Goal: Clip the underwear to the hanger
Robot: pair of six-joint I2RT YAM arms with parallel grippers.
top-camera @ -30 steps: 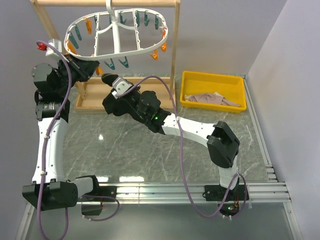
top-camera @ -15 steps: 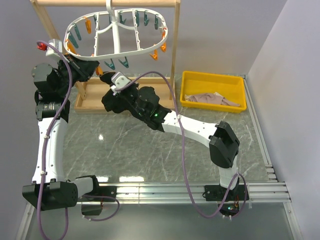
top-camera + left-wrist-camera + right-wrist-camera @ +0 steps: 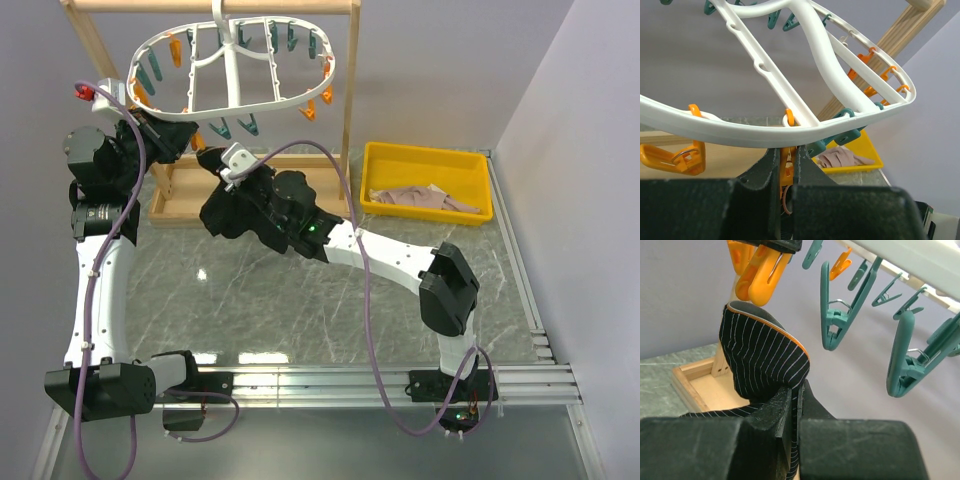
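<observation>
The white oval hanger (image 3: pixel 235 62) hangs from the wooden frame, with orange and teal pegs around its rim; its rim also crosses the left wrist view (image 3: pixel 740 131). My left gripper (image 3: pixel 188 140) is shut on an orange peg (image 3: pixel 786 162) at the hanger's near left rim. My right gripper (image 3: pixel 213 162) is shut on the black pinstriped underwear (image 3: pixel 762 355), which bunches above its jaws. It holds the orange-edged waistband fold just under the orange peg (image 3: pixel 760 275) that the left gripper holds.
A wooden frame (image 3: pixel 345 90) with a base tray (image 3: pixel 180 200) holds the hanger. A yellow bin (image 3: pixel 430 185) with a pinkish-beige cloth (image 3: pixel 420 198) stands at the back right. Teal pegs (image 3: pixel 845 315) hang close beside the underwear.
My right gripper has turned a little with the underwear, still close to the orange peg. The left gripper has stayed on the peg.
</observation>
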